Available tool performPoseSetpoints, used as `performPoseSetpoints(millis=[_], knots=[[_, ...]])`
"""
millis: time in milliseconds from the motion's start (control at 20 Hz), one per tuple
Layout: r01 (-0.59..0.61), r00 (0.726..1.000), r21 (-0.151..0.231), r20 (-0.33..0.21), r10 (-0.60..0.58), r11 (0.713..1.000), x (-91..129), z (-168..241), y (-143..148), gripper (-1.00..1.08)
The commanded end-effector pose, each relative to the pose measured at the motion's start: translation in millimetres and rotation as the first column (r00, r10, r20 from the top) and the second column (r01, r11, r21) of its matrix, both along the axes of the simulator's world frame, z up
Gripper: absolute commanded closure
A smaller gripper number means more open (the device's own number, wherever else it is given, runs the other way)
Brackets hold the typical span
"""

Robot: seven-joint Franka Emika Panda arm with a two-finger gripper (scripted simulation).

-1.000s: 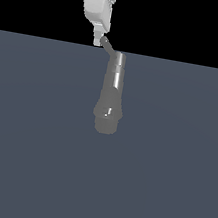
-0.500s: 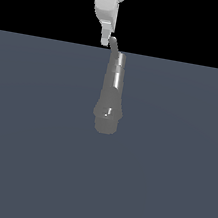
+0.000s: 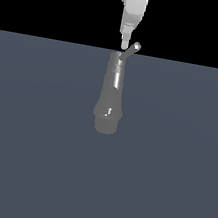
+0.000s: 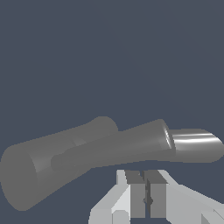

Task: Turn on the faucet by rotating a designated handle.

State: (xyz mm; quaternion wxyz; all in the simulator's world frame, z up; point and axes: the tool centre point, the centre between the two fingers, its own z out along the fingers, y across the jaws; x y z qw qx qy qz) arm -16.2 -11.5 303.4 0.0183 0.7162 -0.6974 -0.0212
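The handle (image 3: 131,51) has swung from the exterior view's left to its right, suggesting the turn is under way; the faucet (image 3: 111,93) lies mid-floor, the gripper (image 3: 124,44) closed, empty, close beside the lever.

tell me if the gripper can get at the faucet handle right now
Probably yes: the gripper hangs just beside the handle atop the faucet, with nothing between them. Whether they already touch is unclear.
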Motion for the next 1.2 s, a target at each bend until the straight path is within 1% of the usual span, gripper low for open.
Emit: performPoseSetpoints(millis=[0, 850, 1100, 1150], knots=[[0.000, 1.000, 0.000, -0.001, 0.000, 1.000, 0, 0, 0, 1.08], [0.030, 1.000, -0.004, -0.004, -0.030, 1.000, 42, -23, -72, 1.08], [0.038, 0.999, -0.005, -0.005, -0.038, 0.999, 53, -29, -92, 1.08], [0.038, 0.999, -0.005, -0.005, -0.038, 0.999, 53, -29, -92, 1.08]])
